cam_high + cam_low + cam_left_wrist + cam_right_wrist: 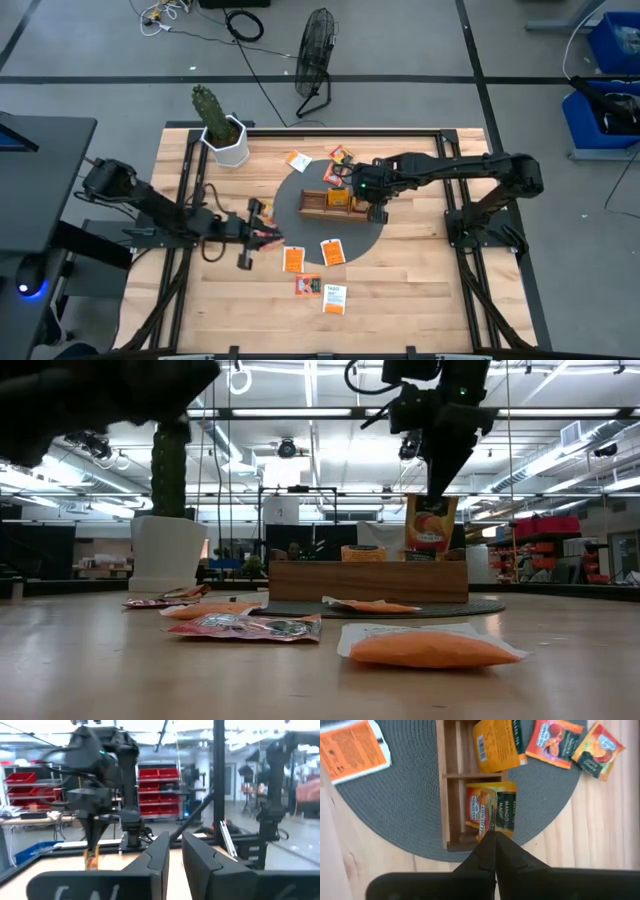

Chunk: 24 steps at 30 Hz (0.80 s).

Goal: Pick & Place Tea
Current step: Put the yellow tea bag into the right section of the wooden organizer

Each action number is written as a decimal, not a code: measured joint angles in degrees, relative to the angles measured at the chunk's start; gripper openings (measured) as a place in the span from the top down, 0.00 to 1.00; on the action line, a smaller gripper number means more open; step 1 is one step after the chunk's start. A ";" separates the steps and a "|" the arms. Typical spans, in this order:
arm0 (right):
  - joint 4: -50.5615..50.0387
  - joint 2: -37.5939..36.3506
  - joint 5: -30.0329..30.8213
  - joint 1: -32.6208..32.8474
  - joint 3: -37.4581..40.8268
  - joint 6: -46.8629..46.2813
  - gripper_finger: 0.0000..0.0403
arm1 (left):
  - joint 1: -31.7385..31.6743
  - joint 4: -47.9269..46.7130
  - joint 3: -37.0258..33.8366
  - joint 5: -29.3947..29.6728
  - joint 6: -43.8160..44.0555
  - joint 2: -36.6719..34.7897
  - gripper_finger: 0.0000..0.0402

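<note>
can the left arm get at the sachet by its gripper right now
Probably yes. The left gripper is raised beside the orange sachet, with only bare table between. The right gripper is away over the tray, pinching another sachet.

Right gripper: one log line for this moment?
right gripper: shut on tea sachet, over wooden tray | left gripper: moving, off mat

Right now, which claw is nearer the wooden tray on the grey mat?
Right. The right claw is over the wooden tray, shut on a tea sachet above a compartment. The left claw is off the mat, to the tray's left.
</note>
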<state>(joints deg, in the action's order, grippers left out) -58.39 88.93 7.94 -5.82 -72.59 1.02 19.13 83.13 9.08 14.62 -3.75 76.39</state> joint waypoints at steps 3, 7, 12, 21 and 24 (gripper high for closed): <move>0.23 1.31 -0.04 -0.12 0.01 1.60 1.00 | -0.02 2.10 -4.11 1.57 1.94 0.00 0.86; 1.10 3.78 -0.87 -0.82 0.01 2.49 1.00 | -0.02 3.33 -5.66 3.63 3.35 -0.01 0.86; 2.05 7.19 -2.40 -1.90 0.01 3.14 1.00 | -0.02 3.26 -5.75 3.79 3.19 -0.01 0.86; 4.86 9.05 -1.96 -2.51 0.01 4.22 0.99 | -0.02 3.28 -5.75 3.79 3.19 0.02 0.86; 5.44 8.53 2.94 -2.34 0.03 4.16 0.93 | -0.02 3.24 -5.75 3.81 3.33 0.02 0.86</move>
<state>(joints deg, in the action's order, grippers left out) -52.96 97.46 10.88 -8.16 -72.56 5.18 19.11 86.37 3.33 18.44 -0.42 76.40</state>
